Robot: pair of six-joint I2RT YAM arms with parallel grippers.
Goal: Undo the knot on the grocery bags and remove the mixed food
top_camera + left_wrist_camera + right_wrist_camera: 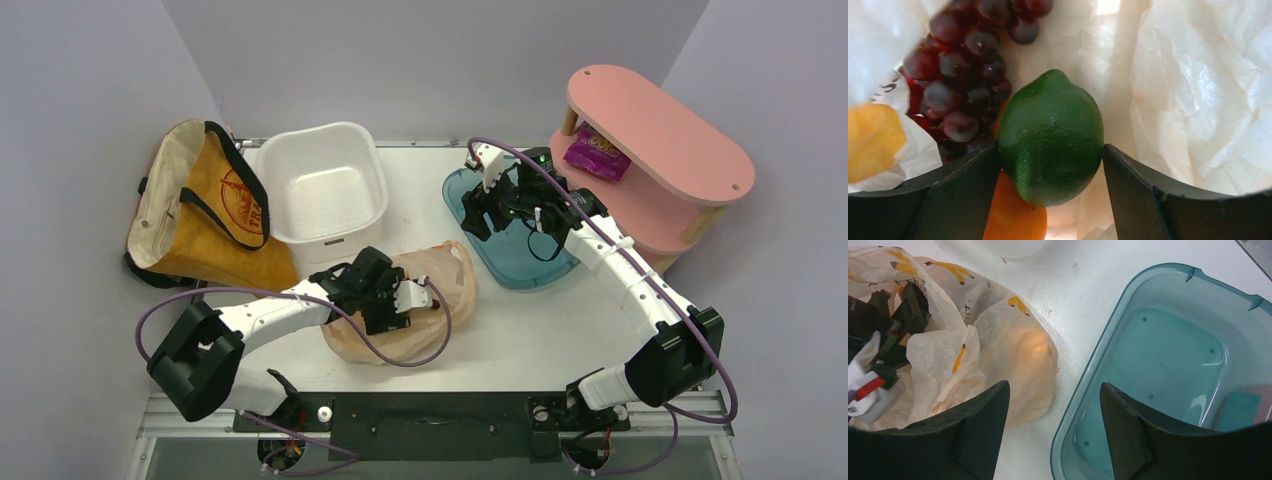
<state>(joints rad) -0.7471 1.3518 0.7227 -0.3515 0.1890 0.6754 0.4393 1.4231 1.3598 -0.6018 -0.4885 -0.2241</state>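
Reaching into thin peach plastic bag, already open: left gripper, jaws flanking small green round fruit, pinch uncertain. Inside too: dark red grapes, orange. Right gripper beside bag, jaws spread, empty. Unloading looks barely begun.

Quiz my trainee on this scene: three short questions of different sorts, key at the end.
1. True or false: the right gripper has something between its jaws.
2. What sits between the left gripper's jaws, inside the plastic bag? A) lemon B) lime C) tomato
3. Where is the purple packet?
Key: 1 false; 2 B; 3 on the lower tier of the pink shelf.
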